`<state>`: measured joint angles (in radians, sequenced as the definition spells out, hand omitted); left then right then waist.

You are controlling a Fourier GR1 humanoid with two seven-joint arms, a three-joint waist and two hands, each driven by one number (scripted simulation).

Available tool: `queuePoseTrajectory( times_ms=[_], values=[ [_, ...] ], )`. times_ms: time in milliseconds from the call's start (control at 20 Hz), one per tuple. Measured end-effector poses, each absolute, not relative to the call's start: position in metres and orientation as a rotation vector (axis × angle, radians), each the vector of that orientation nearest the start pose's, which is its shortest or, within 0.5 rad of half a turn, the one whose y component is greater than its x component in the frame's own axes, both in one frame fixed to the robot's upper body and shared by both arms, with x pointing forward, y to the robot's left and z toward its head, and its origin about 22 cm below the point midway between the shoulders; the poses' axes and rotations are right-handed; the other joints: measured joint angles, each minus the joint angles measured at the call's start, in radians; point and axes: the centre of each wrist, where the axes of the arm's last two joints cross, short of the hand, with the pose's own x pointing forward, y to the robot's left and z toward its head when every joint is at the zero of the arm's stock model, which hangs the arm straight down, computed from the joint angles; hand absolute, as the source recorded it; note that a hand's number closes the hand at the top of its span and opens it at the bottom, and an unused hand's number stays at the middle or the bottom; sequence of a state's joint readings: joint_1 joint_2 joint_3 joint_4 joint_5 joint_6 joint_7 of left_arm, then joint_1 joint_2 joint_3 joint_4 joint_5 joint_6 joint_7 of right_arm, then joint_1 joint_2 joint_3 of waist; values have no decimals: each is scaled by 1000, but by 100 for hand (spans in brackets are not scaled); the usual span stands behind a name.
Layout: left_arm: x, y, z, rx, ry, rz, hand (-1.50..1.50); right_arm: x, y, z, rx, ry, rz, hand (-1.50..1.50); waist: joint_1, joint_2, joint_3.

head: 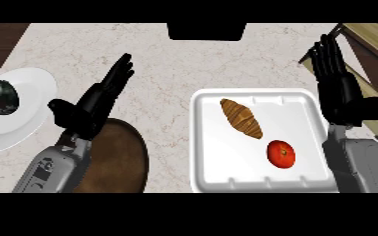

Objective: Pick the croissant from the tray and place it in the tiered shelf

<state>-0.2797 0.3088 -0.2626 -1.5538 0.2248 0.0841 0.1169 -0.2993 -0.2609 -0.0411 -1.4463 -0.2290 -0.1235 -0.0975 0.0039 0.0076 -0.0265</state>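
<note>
Croissant lies beside tomato on white tray.

**Room over the tray, crowding at the edges**

Nothing stands over the white tray at lower right of the frame; the croissant and the tomato lie apart, with bare tray between them. My right hand is just beside the tray's right rim, fingers straight. The wooden shelf fills the upper right corner. The marble counter at centre lies bare. At left, my left hand, a white plate and a brown round board crowd the way.
</note>
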Motion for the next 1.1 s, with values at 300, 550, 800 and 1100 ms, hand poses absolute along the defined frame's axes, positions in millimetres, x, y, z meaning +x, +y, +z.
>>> queuePoseTrajectory(
  times_ms=[300,550,800,1100],
  values=[
    [302,234,76,-21,-1625,-227,0,342,-246,106,201,-1930,341,150,59,7,22],
    [305,245,73,11,-1588,-158,0,371,-248,101,310,-1781,473,-150,83,20,26],
    [309,255,74,28,-1564,-115,0,390,-261,100,632,-1722,570,-150,66,16,29],
    [310,260,73,57,-1543,-90,0,409,-275,140,703,-1610,917,-150,40,4,28]
  ],
)
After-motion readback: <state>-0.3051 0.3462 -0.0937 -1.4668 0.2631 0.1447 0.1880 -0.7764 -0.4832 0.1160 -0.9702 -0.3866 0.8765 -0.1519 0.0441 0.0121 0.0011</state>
